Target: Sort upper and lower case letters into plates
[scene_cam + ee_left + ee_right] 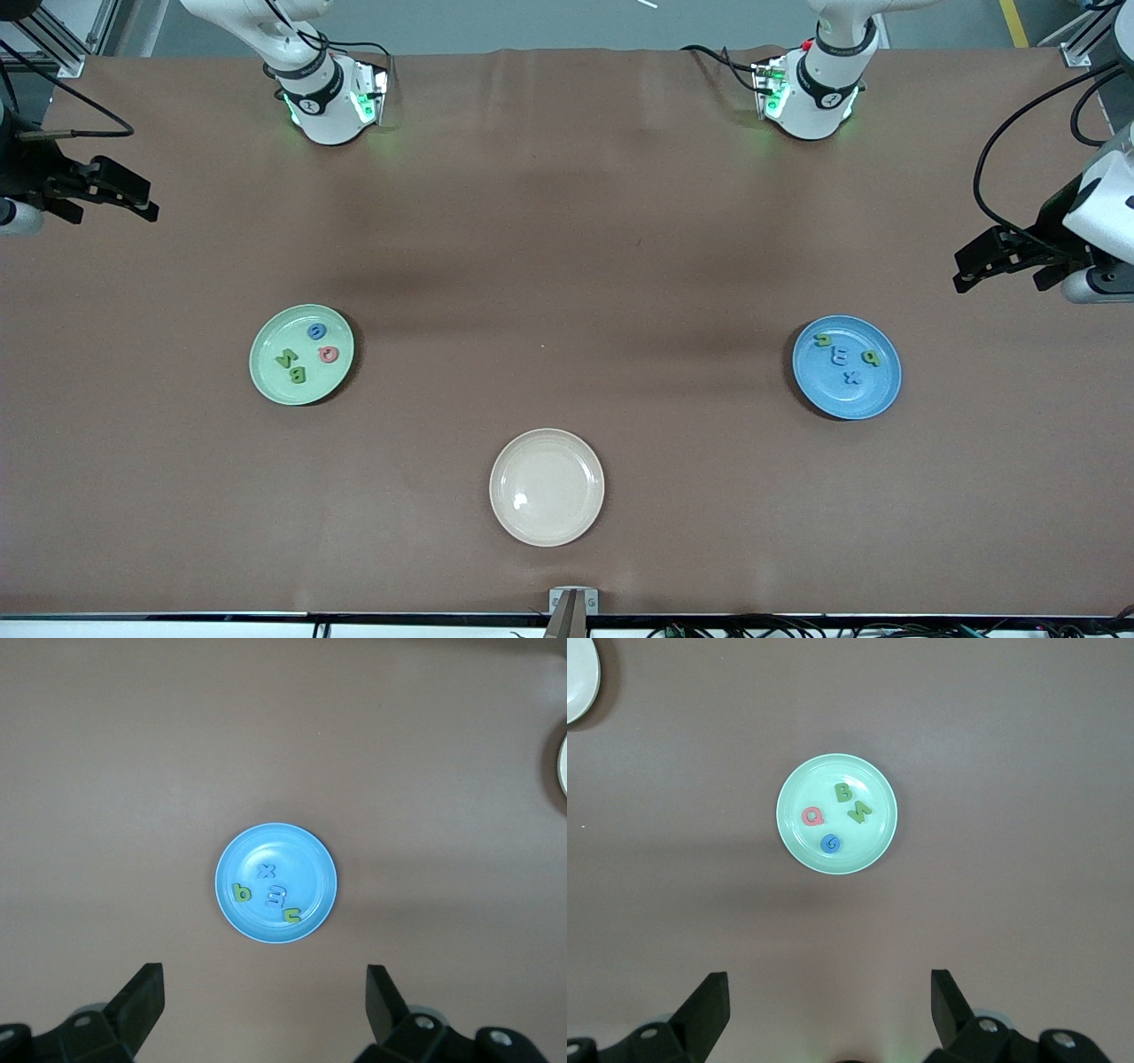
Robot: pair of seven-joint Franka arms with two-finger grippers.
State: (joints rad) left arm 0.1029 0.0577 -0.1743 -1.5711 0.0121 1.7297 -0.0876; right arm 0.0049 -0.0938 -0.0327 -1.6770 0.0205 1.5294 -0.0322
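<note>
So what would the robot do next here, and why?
Probably nothing more than stay parked. The green plate holds capitals B, N, Q, G; the blue plate holds small letters; the beige plate lies empty, and no letter lies loose on the table. Left gripper and right gripper wait open and empty at the table's ends.

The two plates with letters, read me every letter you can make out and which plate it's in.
"B", "N", "Q", "G" lie in the mint green plate: green B, green N, pink Q, blue G.
"x", "p" lie in the blue plate: blue x, green p.
The blue plate's other two letters look like a blue m and a green n.
</note>
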